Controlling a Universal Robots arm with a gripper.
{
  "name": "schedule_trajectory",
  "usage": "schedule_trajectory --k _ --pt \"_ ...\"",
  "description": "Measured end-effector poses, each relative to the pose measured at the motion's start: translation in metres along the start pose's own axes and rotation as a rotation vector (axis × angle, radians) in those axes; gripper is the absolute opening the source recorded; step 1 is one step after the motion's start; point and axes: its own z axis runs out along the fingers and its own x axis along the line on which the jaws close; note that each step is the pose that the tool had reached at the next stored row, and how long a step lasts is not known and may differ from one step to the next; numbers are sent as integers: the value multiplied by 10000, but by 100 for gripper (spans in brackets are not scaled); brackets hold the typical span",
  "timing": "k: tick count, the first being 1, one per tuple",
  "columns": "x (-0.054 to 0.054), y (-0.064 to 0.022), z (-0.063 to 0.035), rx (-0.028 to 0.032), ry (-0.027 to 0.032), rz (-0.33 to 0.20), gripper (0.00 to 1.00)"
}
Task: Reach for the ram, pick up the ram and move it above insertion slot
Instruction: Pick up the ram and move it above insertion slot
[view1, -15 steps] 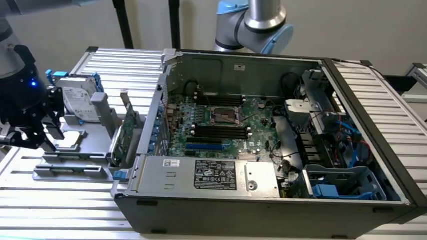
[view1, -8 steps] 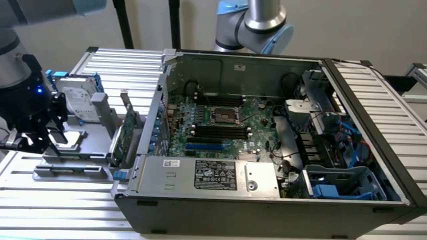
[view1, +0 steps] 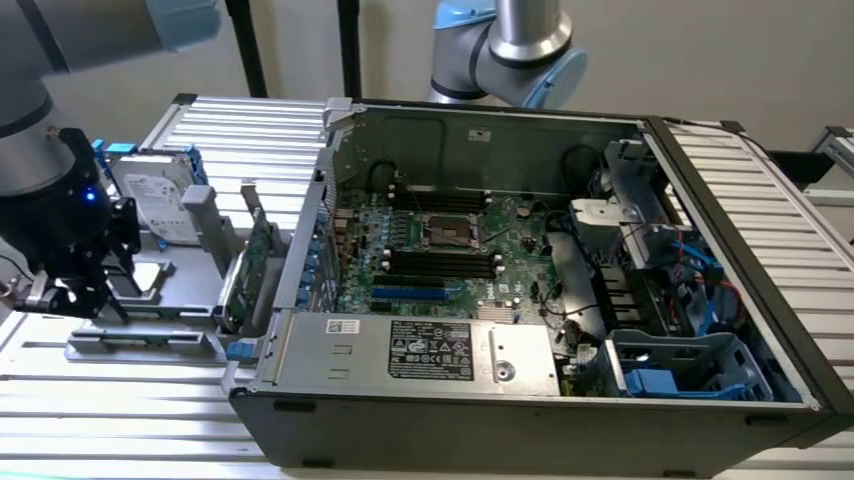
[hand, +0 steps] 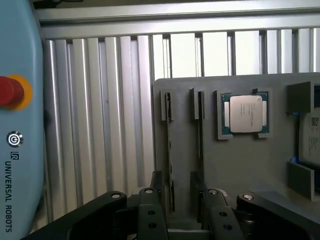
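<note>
The ram (hand: 171, 150) stands on edge in a groove of the grey holder (hand: 240, 165), so I see it as a thin dark strip. My gripper (hand: 176, 200) is open and low over the holder, one finger (hand: 156, 197) on each side of the ram's near end, not clamped on it. In the exterior view the gripper (view1: 80, 298) hangs over the holder (view1: 147, 340) at that view's left, outside the computer case. The black insertion slots (view1: 441, 262) lie parallel on the motherboard inside the case, both in front of and behind the square processor socket (view1: 450, 231).
A second groove (hand: 199, 125) runs beside the ram. A processor chip (hand: 246, 114) sits in a recess of the holder. A hard drive (view1: 154, 205) and an upright green expansion card (view1: 254, 270) stand between gripper and case wall (view1: 314, 230). A teach pendant (hand: 15, 125) lies alongside.
</note>
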Motion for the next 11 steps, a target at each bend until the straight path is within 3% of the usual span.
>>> schedule_trajectory --k 11 --pt "3 -12 200 -1 12 -297 36"
